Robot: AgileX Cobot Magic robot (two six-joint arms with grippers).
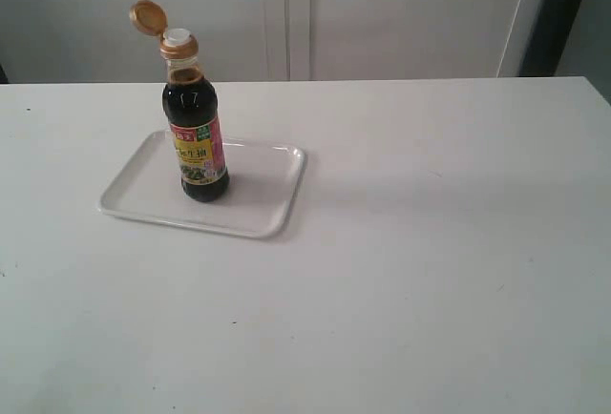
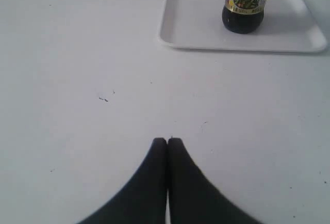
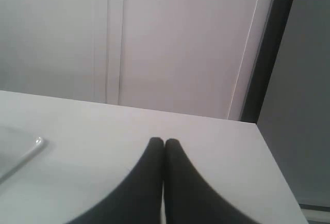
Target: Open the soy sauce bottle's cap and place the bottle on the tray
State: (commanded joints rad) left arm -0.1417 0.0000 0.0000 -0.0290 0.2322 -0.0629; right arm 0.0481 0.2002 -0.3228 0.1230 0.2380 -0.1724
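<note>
The soy sauce bottle [image 1: 196, 133] stands upright on the white tray [image 1: 258, 195], left of the table's middle. Its orange-brown cap [image 1: 148, 17] is flipped open and hangs back on its hinge, leaving the white spout [image 1: 178, 35] bare. Neither arm shows in the exterior view. In the left wrist view my left gripper [image 2: 167, 140] is shut with nothing in it, well short of the tray [image 2: 196, 28] and the bottle's lower part [image 2: 245, 2]. My right gripper [image 3: 164, 141] is shut and empty above the table, with a corner of the tray [image 3: 23, 149] off to one side.
The white table [image 1: 430, 261] spreads wide around the tray. Its far edge meets a pale panelled wall [image 1: 382, 13]. In the right wrist view the table's corner [image 3: 255, 126] ends near a dark vertical strip [image 3: 268, 48].
</note>
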